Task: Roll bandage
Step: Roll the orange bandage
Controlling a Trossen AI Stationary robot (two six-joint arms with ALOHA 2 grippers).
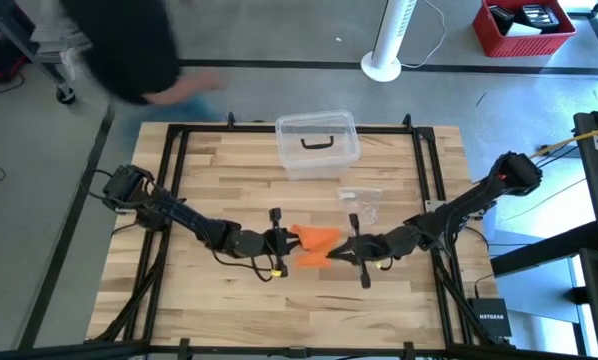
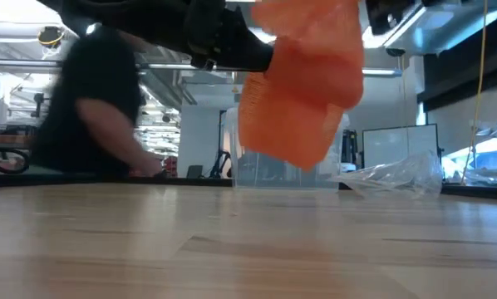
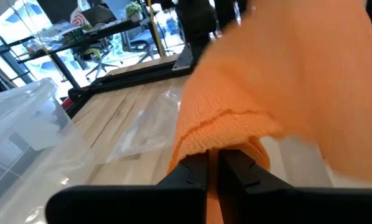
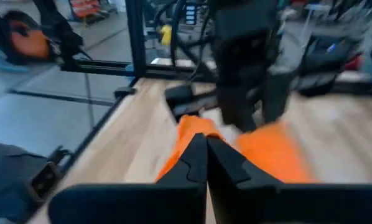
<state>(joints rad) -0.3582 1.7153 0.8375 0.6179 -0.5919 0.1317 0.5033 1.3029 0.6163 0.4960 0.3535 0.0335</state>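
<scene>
big pale wooden table [image 1: 209,180] below, with the soft bright orange bandage strip [image 1: 315,245] held up off it near the middle, between both arms. pinched tight at one end by the left gripper [image 1: 279,240] and at the other by the right gripper [image 1: 351,250]. best to keep the cloth flat and pulled snug, then turn slowly so the roll comes out neat.

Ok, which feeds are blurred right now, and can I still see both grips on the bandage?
High view: table sharp, only the person smeared. Low view: person blurred, bandage fills the top, only the left grip visible. Left wrist view: near cloth soft, left tool shut on its edge. Right wrist view: motion-blurred beyond the right tool, shut on orange cloth.
</scene>
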